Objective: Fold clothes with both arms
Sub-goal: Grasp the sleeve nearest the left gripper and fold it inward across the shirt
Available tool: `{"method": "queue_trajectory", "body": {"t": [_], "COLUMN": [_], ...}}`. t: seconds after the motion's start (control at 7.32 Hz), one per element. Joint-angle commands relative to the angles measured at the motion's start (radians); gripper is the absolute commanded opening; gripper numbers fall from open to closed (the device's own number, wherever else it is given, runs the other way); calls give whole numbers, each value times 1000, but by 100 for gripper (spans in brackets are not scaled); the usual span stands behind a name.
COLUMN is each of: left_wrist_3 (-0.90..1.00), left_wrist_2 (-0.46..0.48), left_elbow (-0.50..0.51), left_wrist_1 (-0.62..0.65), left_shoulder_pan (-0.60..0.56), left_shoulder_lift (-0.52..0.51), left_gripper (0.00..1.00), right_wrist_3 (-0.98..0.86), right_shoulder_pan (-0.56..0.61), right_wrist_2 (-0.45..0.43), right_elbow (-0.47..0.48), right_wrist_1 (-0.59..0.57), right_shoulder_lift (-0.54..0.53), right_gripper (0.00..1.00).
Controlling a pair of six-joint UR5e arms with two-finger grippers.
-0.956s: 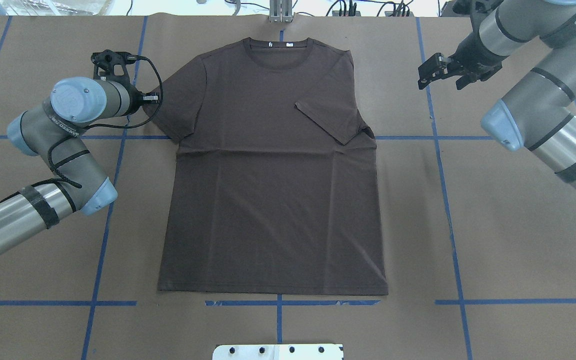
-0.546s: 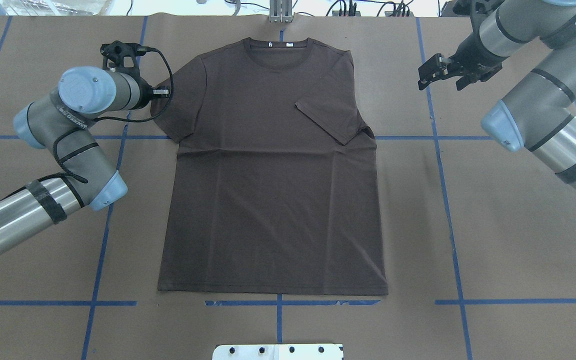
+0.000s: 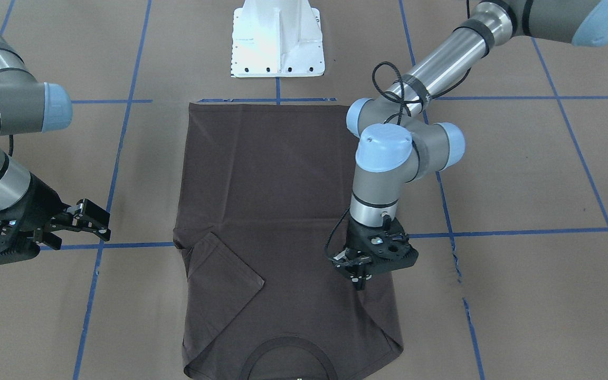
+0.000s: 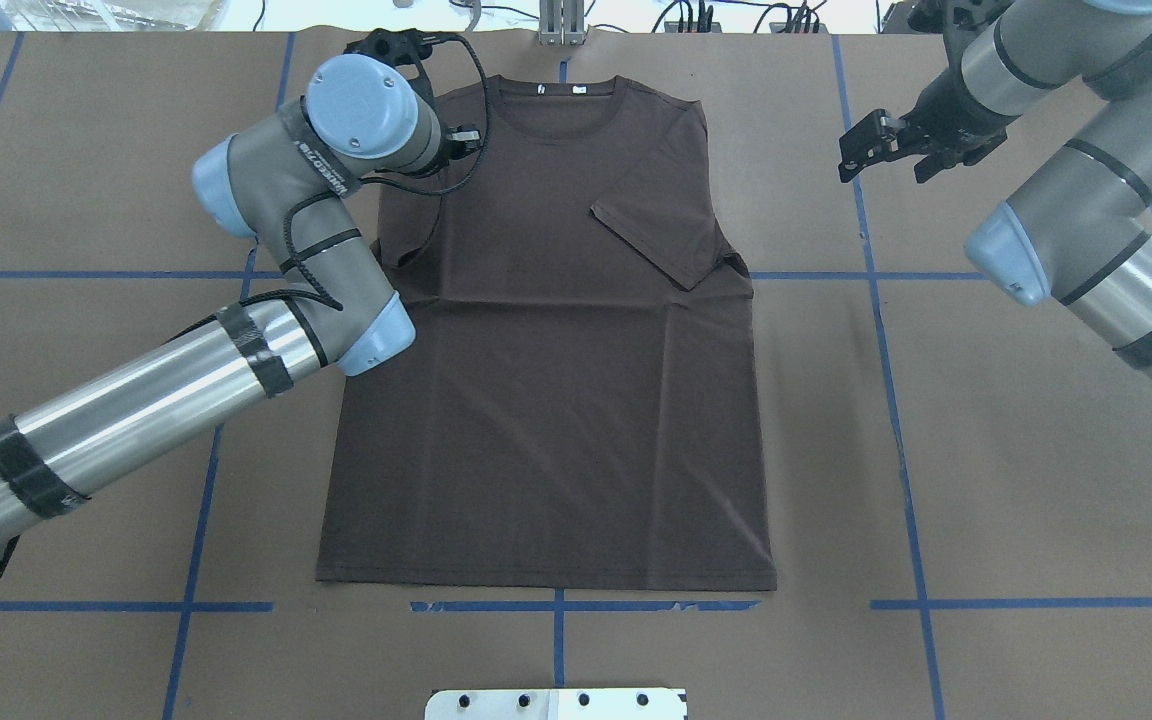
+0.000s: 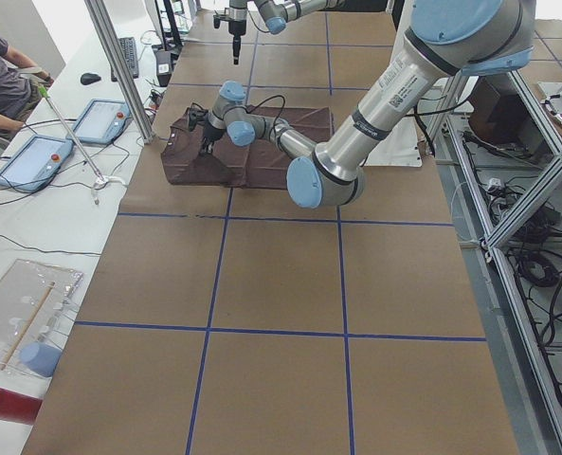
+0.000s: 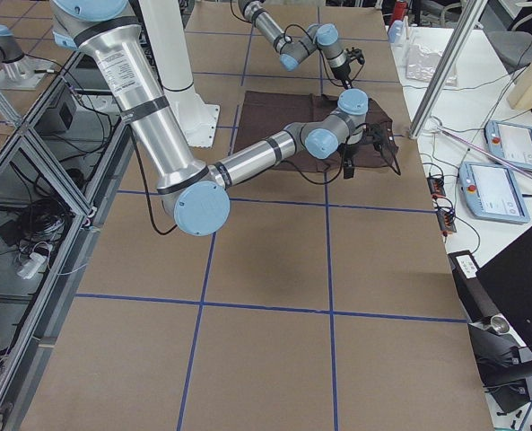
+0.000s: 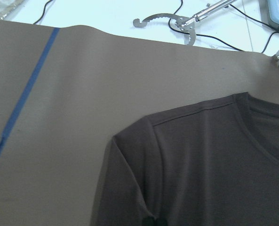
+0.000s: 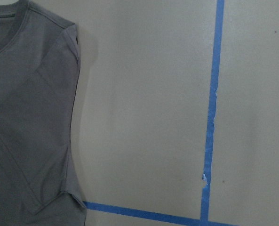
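Moved over the T-shirt point(image 3: 283, 174), left tool point(image 3: 360, 279) pinches its sleeve point(image 3: 380, 316); right tool point(image 3: 101, 221) hangs open.

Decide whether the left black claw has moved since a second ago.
Yes: the left claw went rightward, from beside the blue tape line onto the dark brown T-shirt's shoulder.

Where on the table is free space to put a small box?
Free: brown paper tabletop between the dark brown knit T-shirt and the blue tape line on the robot's right; between its hem and the white base plate. Crowded: the left shoulder, under the grey-silver left arm.
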Motion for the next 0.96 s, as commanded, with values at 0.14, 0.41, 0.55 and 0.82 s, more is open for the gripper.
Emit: {"method": "queue_trajectory", "body": {"t": [0.14, 0.41, 0.55, 0.82], "left_wrist_3": [-45, -34, -35, -13], "left_wrist_2": [4, 1, -1, -92], "left_elbow": [99, 99, 84, -174], "left_wrist_1": [-73, -100, -131, -110], "left_shoulder_pan": [40, 42, 41, 38], "left_shoulder_lift": [-68, -64, -59, 98], "left_gripper": [0, 77, 100, 100], "right_wrist_3": [0, -5, 1, 73], "right_shoulder_pan": [0, -1, -3, -9], "right_wrist_2": [0, -1, 2, 49], "right_elbow": [-5, -8, -8, 31], "right_wrist_1": [2, -1, -4, 0], "right_shoulder_lift": [-1, -1, -1, -39], "right_gripper": [100, 100, 100, 100]}}
